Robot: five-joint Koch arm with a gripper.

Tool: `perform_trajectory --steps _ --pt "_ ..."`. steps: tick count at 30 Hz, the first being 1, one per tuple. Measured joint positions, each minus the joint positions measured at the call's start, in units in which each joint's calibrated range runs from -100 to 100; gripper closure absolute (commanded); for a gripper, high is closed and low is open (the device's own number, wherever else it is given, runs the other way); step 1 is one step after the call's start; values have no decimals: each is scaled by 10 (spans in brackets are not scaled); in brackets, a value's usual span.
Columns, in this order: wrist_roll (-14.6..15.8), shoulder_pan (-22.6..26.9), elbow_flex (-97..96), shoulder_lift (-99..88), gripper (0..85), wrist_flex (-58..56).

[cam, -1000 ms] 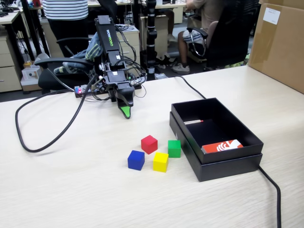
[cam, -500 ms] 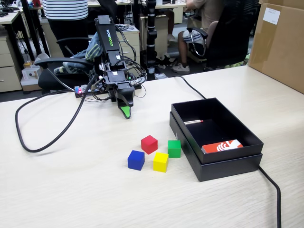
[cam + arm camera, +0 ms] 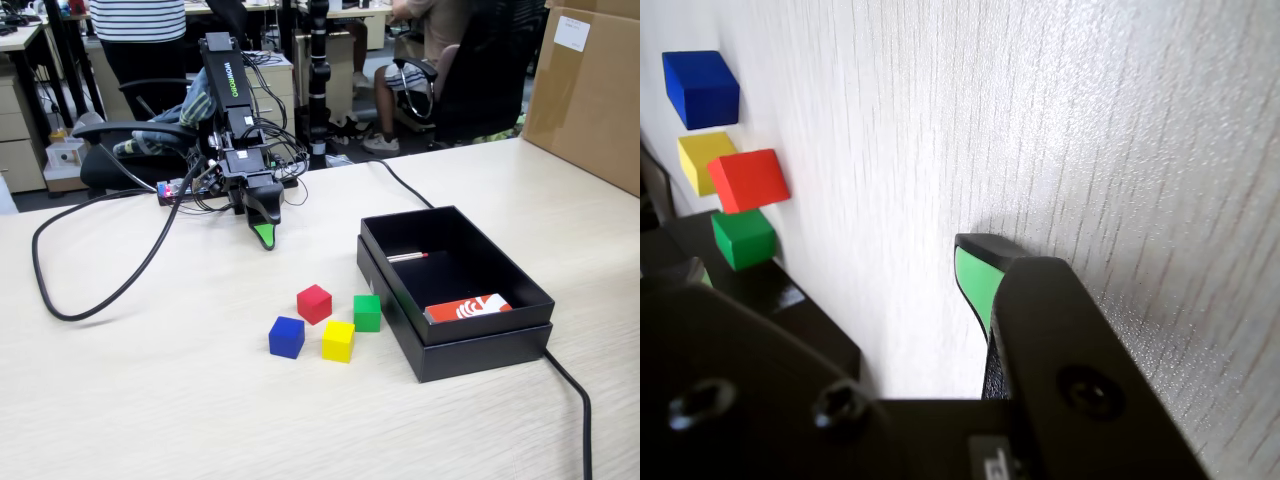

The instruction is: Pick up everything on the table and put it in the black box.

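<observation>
The gripper (image 3: 265, 238) hangs low over the tabletop (image 3: 150, 400), well apart from the cubes. Both green-tipped fingers show, so one can tell that the fingers are spread wide apart. The red cube (image 3: 314, 303), blue cube (image 3: 286, 337), yellow cube (image 3: 338, 341) and green cube (image 3: 367, 312) lie close together on the tabletop, just beside the black box (image 3: 480, 345).

I see red-and-white card (image 3: 467, 307) lying flat near right front corner in fixed view. Thin silver stick with red tip (image 3: 407, 257) lies farther back. Brown cardboard carton (image 3: 590, 90) stands at far right. Black cable (image 3: 95, 270) loops across left side. Office chairs (image 3: 470, 70) behind.
</observation>
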Motion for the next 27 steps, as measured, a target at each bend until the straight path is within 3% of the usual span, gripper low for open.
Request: perform_trajectory --steps 8,15,27 --pt "7 5 16 1 406 -12" --pt "38 1 234 75 408 -266" --pt "35 7 761 660 407 -444"
